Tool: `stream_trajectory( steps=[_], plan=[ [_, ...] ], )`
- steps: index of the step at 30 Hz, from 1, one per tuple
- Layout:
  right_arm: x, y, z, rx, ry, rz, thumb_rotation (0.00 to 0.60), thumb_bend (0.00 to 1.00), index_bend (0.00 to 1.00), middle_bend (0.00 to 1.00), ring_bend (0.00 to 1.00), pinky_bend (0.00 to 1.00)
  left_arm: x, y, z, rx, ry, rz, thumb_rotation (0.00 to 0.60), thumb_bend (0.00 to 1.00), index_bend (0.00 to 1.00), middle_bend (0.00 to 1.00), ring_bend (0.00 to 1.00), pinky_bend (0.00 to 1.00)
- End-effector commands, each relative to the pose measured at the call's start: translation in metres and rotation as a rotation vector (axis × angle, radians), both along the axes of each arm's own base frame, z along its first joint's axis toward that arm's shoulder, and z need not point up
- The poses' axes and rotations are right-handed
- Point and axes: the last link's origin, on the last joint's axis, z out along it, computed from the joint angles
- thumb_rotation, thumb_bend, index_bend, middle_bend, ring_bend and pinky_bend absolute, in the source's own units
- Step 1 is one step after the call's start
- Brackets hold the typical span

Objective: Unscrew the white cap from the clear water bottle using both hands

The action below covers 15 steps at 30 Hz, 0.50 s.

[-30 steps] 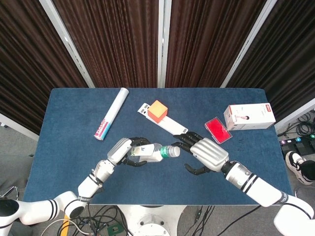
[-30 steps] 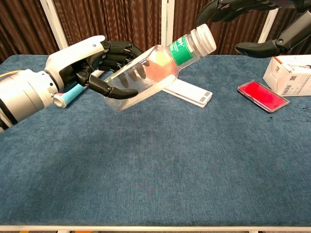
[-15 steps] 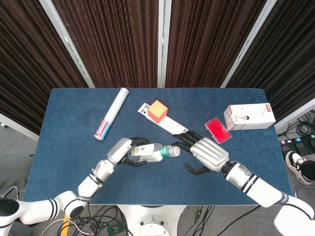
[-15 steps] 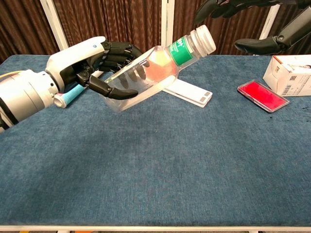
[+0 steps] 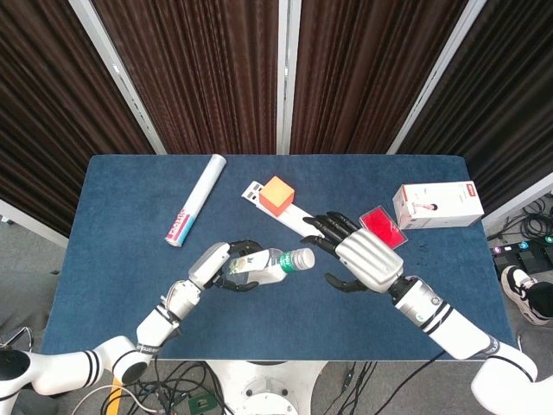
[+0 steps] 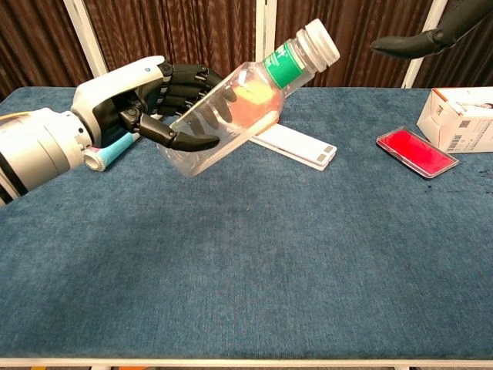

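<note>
While my left hand (image 6: pixel 135 104) grips the clear water bottle (image 6: pixel 231 108), my right hand (image 5: pixel 359 255) hovers spread beside its white cap (image 6: pixel 318 40).

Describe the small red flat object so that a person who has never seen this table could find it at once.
On the blue table, look toward the right edge, where a white carton lies. The red flat object lies just left of that carton, beside the right hand. It is the only red thing there, thin and rectangular.
</note>
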Motion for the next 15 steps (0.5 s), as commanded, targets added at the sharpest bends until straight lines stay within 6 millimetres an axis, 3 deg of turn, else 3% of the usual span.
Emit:
stream_trajectory(
  steps=[1,15],
  plan=[
    [0.0014,-0.0025,-0.0038,-0.016,0.001,0.006,0.6,0.25,0.23,0.0,0.0,0.0,0.0002,-0.0003,0.0003,0.0,-0.004,0.003,0.6,0.48,0.45,0.45,0.38,0.43],
    [0.0079,-0.0094,-0.0124,-0.035,-0.003,0.006,0.6,0.23,0.29,0.01,0.0,0.0,0.0025,-0.0005,0.0008,-0.011,-0.011,0.003,0.6,0.48,0.45,0.45,0.38,0.43]
  ],
)
